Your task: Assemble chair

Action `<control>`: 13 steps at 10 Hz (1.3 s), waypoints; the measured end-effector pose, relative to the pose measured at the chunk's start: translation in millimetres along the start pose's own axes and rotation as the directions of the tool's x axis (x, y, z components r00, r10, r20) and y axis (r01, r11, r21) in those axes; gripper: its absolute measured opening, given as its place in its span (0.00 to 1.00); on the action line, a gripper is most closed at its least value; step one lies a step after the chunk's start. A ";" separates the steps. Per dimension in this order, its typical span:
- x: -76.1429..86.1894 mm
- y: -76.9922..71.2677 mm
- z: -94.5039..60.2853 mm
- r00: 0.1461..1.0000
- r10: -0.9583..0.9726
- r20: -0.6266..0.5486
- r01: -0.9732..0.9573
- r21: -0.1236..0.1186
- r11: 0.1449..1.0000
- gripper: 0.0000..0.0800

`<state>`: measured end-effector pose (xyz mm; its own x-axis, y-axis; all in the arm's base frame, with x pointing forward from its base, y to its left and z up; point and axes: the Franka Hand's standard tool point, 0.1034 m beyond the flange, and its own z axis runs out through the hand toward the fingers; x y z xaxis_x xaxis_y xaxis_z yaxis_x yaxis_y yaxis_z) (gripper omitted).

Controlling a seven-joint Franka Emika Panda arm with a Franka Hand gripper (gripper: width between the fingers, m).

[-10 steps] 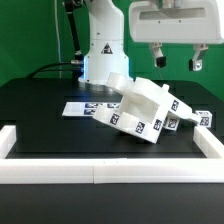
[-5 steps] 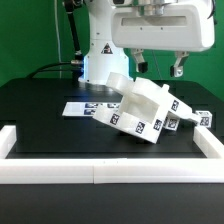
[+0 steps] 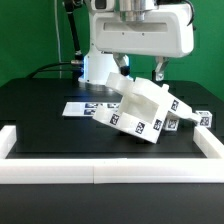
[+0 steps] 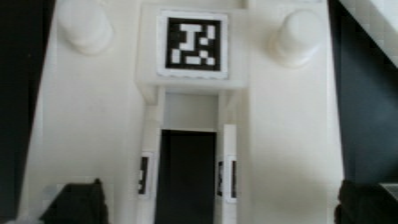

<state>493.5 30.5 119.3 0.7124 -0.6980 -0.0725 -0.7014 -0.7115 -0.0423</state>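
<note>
The partly joined chair (image 3: 146, 108), matte white blocks with black-and-white tags, lies tilted on the black table at mid-right. My gripper (image 3: 141, 73) hangs just above its upper back part, open and empty, with dark fingers (image 3: 160, 71) apart. In the wrist view the chair part (image 4: 107, 120) fills the picture, with one tag (image 4: 192, 43), two round knobs beside it and a dark slot (image 4: 187, 170). My gripper (image 4: 217, 206) is over the part, and both fingertips show dark at the picture's bottom corners. I cannot tell whether the fingers touch the part.
The marker board (image 3: 82, 106) lies flat behind the chair at the exterior view's left. A small tagged white block (image 3: 205, 118) sits at the chair's right end. A plain white border rail (image 3: 100, 172) runs along the front and up both sides. The robot base (image 3: 103, 60) stands behind.
My gripper has moved toward the exterior view's left and come lower, from over the chair's right end to over its upper back part. The chair has not moved.
</note>
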 end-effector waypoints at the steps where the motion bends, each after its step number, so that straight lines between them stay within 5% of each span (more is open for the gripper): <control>1: 3.4 3.9 3.3 1.000 -0.008 -0.001 0.008 -0.007 1.000 0.81; 4: 16.4 4.8 8.9 1.000 -0.024 -0.006 0.024 -0.021 0.999 0.81; 8: 59.5 -4.0 14.4 0.998 -0.049 -0.041 0.047 -0.037 0.998 0.81; 13: 66.6 -7.8 17.2 0.995 -0.064 -0.076 0.062 -0.028 0.998 0.81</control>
<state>546.1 -9.1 97.6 0.7552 -0.6554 0.0061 -0.6553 -0.7552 -0.0184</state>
